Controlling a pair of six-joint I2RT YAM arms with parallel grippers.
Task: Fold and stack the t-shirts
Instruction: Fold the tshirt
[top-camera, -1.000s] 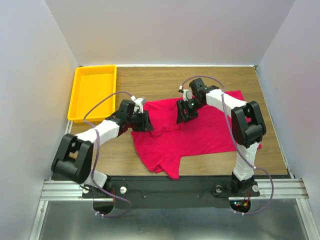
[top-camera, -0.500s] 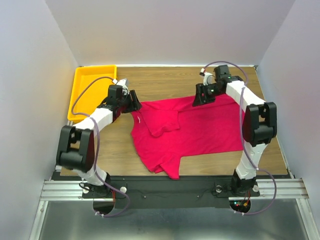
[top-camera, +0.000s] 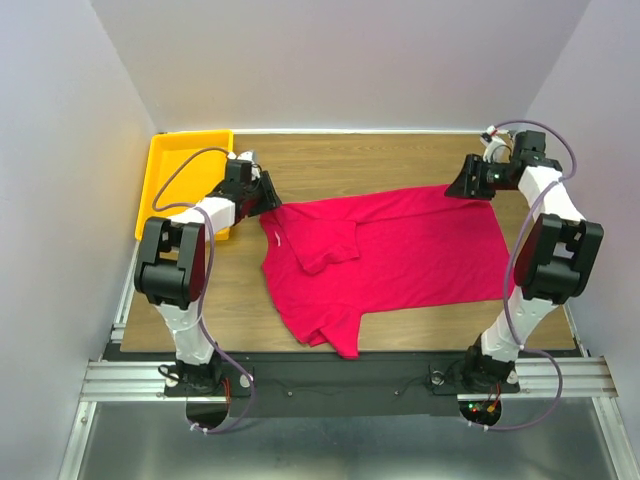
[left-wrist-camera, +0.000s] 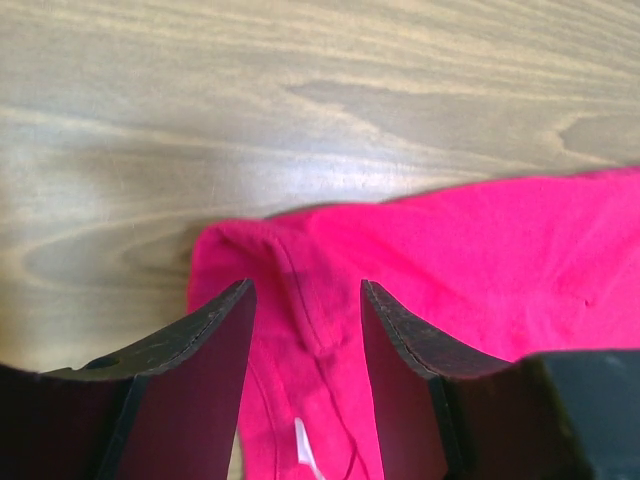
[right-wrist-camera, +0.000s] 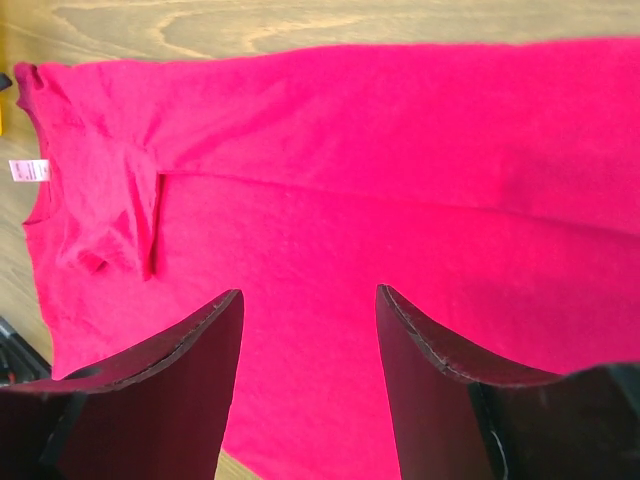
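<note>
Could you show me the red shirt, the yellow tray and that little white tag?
Crimson-red cloth t-shirt (top-camera: 420, 250): top view, its body.
Yellow plastic tray (top-camera: 172, 150): top view, bare floor.
Small white rectangular label (right-wrist-camera: 28, 171): right wrist view, label's middle.

Robotics lab test cell, plain white walls (top-camera: 330, 60) boxing in a wood-grain worktop (top-camera: 330, 165), cabled left arm (top-camera: 172, 265) and right arm (top-camera: 555, 255) bolted to an aluminium rail (top-camera: 120, 380) at its near edge, yellow plastic tray (top-camera: 172, 150) in the far left corner.

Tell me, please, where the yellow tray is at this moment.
In the top view, the yellow tray sits at the table's far left corner, just left of the left hand and clear of the red t-shirt.
</note>
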